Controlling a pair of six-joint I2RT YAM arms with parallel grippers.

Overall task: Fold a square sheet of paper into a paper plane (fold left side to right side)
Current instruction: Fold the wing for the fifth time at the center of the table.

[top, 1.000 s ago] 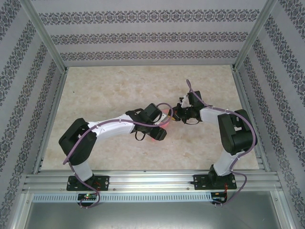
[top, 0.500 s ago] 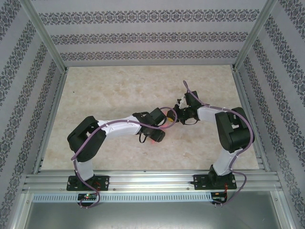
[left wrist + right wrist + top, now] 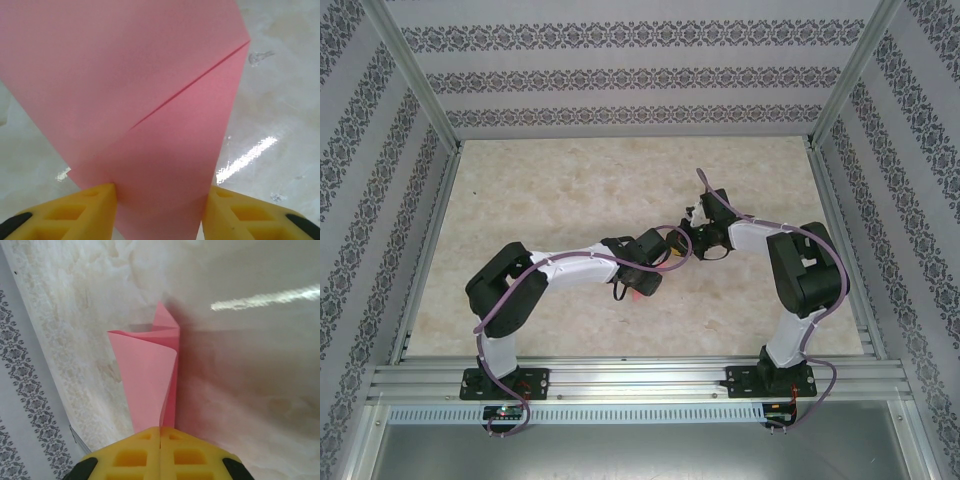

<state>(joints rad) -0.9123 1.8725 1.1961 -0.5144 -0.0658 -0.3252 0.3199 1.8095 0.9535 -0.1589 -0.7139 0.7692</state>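
Looking at a salmon-pink sheet of paper (image 3: pixel 150 100), part-folded, sat mid-table right between the two arms. From the left wrist: runs lengthwise 6 to 12 o'clock, narrow end down at 6, fanning wider toward 12, with a sharp diagonal crease (image 3: pixel 190 87) climbing from about 7 to 2. Left gripper (image 3: pixel 159 192) straddling that narrow end, jaws apart, one yellow finger either side, touching the edges or just beside them; can't tell which, but doesn't look like a real grip. Right gripper (image 3: pixel 160 432) pinched fully closed on the sheet's near end, with a curled flap pointing off toward 12. From above, right gripper at roughly 2 o'clock of the left, close together. Reckon the fold hinges on that long axis: left flap over toward 3 o'clock. No brand, label or writing anywhere on the paper or the marbled table (image 3: pixel 240 390).
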